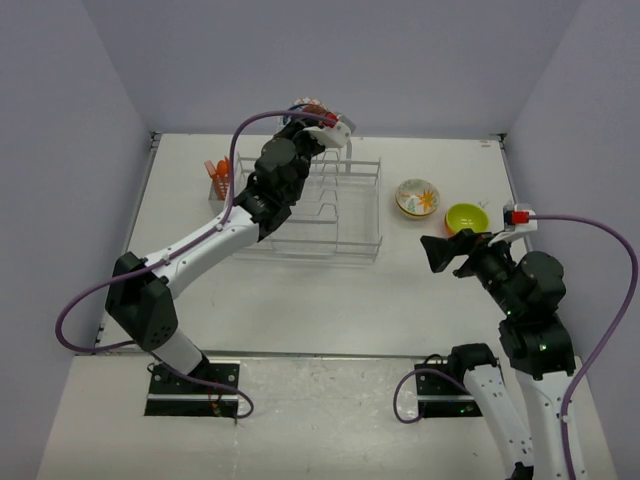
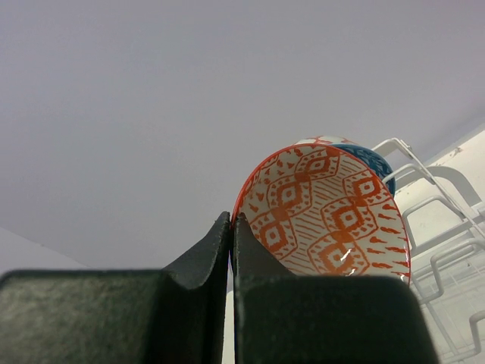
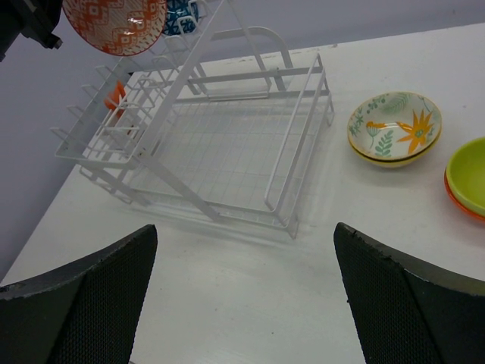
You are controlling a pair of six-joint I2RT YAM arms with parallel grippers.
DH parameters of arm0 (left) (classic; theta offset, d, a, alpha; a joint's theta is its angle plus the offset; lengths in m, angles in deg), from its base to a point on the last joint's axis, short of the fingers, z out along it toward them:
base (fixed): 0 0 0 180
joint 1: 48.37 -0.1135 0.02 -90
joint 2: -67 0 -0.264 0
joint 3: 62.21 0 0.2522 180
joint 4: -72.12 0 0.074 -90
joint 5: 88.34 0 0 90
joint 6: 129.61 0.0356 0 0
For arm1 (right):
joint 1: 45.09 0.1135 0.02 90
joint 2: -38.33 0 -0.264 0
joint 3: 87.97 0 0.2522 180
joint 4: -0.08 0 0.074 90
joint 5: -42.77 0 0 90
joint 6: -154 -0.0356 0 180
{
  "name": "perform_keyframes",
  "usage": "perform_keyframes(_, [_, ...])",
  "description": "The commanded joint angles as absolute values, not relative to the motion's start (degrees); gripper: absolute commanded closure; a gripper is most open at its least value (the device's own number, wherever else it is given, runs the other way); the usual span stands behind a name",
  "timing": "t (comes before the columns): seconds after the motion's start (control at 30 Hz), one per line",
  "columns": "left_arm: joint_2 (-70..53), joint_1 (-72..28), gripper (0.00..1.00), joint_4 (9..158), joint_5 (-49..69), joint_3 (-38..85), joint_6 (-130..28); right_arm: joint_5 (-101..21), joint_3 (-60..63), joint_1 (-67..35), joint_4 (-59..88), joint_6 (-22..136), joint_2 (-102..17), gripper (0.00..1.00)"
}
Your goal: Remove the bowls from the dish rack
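Note:
My left gripper is shut on the rim of a white bowl with an orange-red pattern and holds it up above the back middle of the white wire dish rack; the top view shows this gripper there too. A dark blue patterned bowl sits just behind it in the rack's upright section. A cream floral bowl and a yellow-green bowl rest on the table right of the rack. The yellow-green bowl sits in an orange-red one. My right gripper is open and empty, near these bowls.
A small cup with orange utensils stands at the rack's left end. The rack's basket holds nothing visible. The back wall is close behind the rack. The table's right edge lies just beyond the yellow-green bowl.

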State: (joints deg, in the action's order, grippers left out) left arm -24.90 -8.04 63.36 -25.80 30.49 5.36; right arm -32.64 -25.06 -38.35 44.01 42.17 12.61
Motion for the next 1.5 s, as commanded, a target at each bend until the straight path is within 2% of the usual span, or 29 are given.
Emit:
perform_keyframes(0.0, [-21.42,-7.59,1.0,60.39,-24.79,31.62,3.9,-29.75,-24.99,-38.32,41.09,42.12,10.82,0.01])
perform_keyframes(0.3, [-19.75,-7.33,1.0,62.32,-24.97,31.19,1.53,-23.16,-23.76,-38.41,35.65,37.64,5.64,0.01])
perform_keyframes(0.8, [-13.51,-6.89,1.0,64.17,-24.44,28.99,-4.01,-14.72,-18.23,-38.24,20.01,31.31,-14.31,0.02])
perform_keyframes(1.1, [-12.98,-6.72,1.0,65.05,-23.91,28.55,-5.68,-10.85,-7.95,-34.29,9.64,29.46,-28.81,0.05])
perform_keyframes(1.47, [-11.05,-6.45,1.0,68.65,-21.54,29.51,-11.66,-16.82,9.1,-26.72,12.26,35.17,-45.6,0.12])
